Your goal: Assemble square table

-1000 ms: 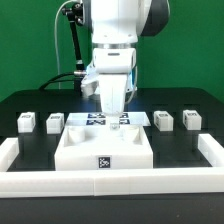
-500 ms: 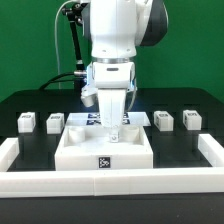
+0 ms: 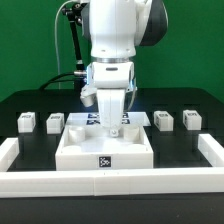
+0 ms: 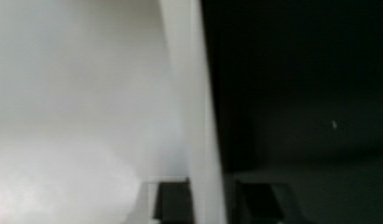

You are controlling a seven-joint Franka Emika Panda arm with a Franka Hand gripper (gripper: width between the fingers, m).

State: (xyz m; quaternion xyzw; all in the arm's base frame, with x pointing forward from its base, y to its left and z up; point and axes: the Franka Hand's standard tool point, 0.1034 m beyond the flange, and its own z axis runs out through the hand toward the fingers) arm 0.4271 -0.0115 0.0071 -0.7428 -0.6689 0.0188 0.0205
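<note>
The square table's white slab lies flat in the middle of the black surface, with a tag on its front wall. My gripper points straight down at the slab's back edge. In the wrist view my gripper has its two dark fingers on either side of the slab's thin rim, closing on it. Two small white posts stand at the exterior view's left of the slab. Two more posts stand at its right.
A long white rail edges the black surface along the front and both sides. The marker board lies just behind the slab, partly hidden by my gripper. A black cable hangs behind the arm.
The arm sank a little onto the slab's back edge, then stayed still. The slab and posts have not moved.
</note>
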